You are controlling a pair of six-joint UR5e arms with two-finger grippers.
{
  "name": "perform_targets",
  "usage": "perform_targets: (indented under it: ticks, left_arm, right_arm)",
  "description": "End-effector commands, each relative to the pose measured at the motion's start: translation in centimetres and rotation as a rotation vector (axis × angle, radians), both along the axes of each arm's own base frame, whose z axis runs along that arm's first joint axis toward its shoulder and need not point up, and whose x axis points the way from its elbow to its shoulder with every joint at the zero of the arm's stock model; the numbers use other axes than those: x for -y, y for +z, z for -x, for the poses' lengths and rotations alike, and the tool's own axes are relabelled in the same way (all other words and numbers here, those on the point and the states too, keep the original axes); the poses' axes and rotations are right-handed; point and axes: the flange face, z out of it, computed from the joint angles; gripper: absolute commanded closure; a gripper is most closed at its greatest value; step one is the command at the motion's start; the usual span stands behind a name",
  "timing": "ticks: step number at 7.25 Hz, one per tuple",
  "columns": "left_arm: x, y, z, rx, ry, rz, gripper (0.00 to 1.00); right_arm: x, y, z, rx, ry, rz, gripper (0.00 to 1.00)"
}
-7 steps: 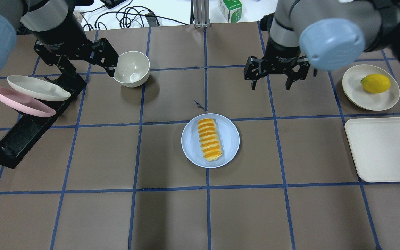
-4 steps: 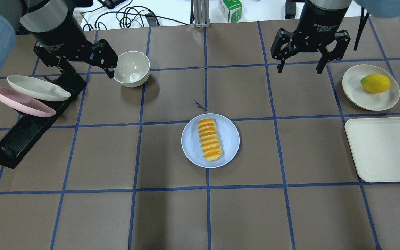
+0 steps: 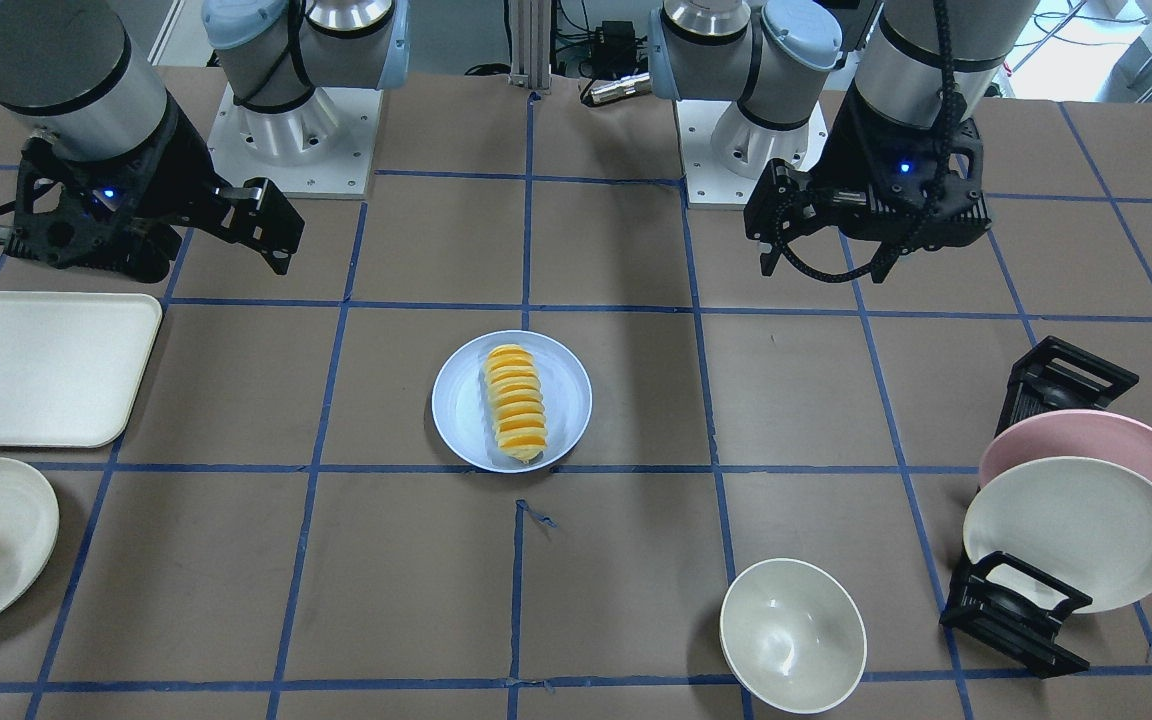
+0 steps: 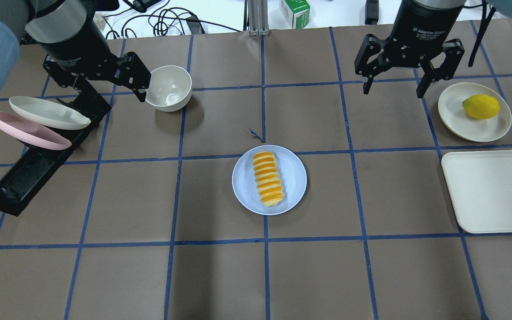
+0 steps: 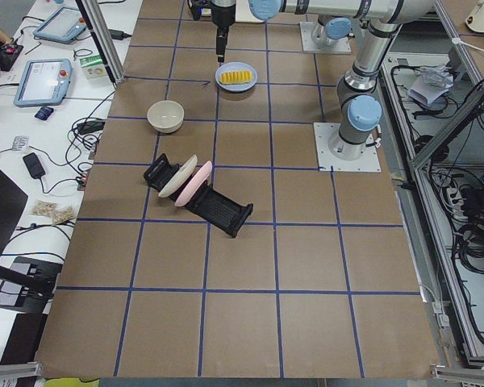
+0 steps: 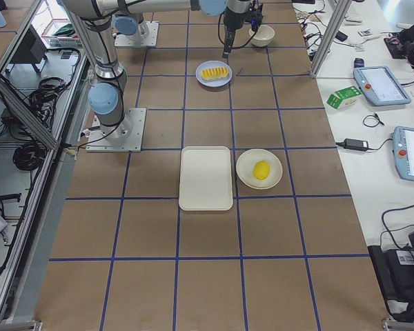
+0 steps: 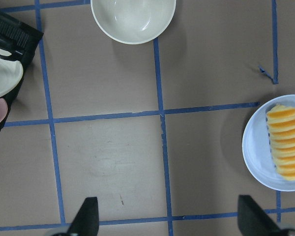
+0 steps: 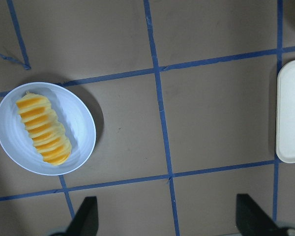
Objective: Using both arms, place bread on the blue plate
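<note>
- The bread lies flat on the blue plate, near the middle of the table, running lengthwise from the plate's 12 o'clock rim toward its 6 o'clock rim in the overhead view and sitting a touch left of the plate's centre.
- Nothing is touching the bread; both arms are up and well away from it.
- The left gripper hangs off at about 10 o'clock from the plate, fingers spread wide with nothing between them, both fingertips high above the table.
- The right gripper hangs at about 2 o'clock from the plate, its fingers also spread wide and empty.
- From the left wrist camera the plate sits at 3 o'clock, partly cut off by the frame edge; from the right wrist camera it shows at 9 o'clock.
- A black rack at the plate's 9 o'clock holds a cream plate and a pink plate, both tilted.
- At 2 o'clock, beyond the right gripper, a lemon rests on another cream plate; just below that, at 3 o'clock from the blue plate, lies a cream tray.
</note>
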Motion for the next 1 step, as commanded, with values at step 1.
perform_targets:
  ticks: [1]
  left_arm:
    - [0.01, -0.44, 0.02, -0.002, -0.003, -0.006, 0.0]
  right_arm:
    - [-0.88, -0.55, 0.2, -0.004, -0.003, 0.02, 0.0]
